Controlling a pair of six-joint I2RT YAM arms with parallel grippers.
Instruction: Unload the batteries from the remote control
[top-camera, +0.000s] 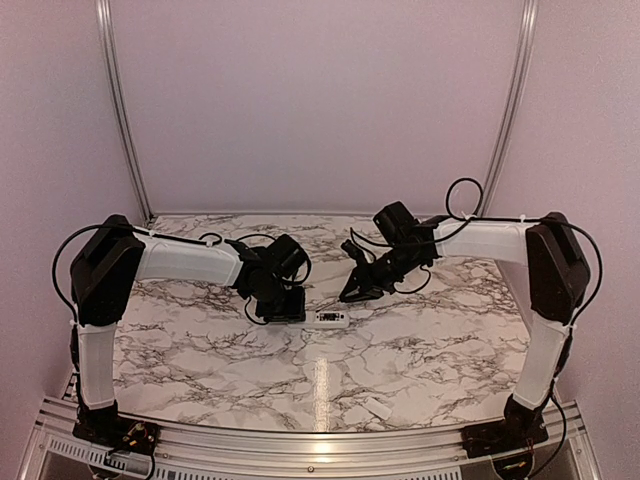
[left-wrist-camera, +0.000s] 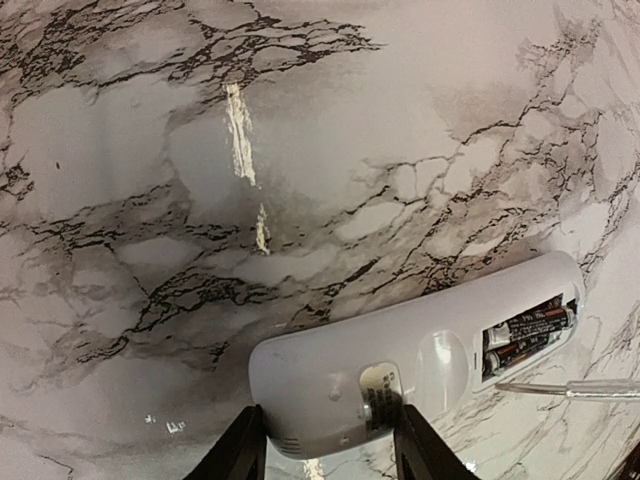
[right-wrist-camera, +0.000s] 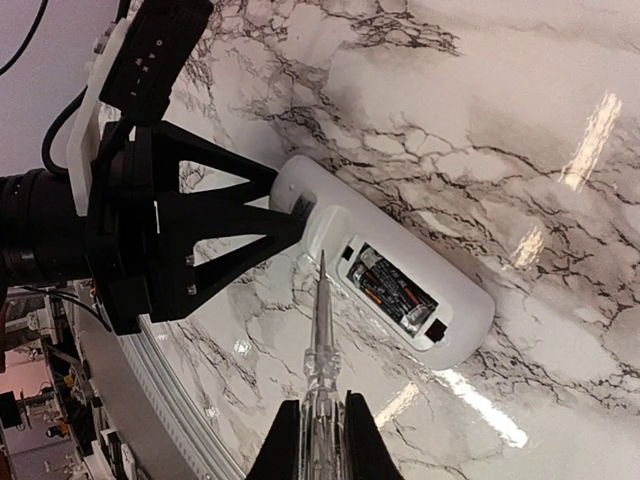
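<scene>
The white remote control lies back side up on the marble table, its battery compartment uncovered. Two dark batteries sit side by side in it; they also show in the left wrist view. My left gripper is shut on the remote's rounded end, a finger on each side. My right gripper is shut on a thin clear-handled silvery tool. The tool's tip is beside the remote's near edge, next to the compartment. The tool also shows in the left wrist view.
A small white flat cover piece lies near the table's front edge. The table's metal front rail runs along the bottom. The left gripper's black body stands close left of the tool tip.
</scene>
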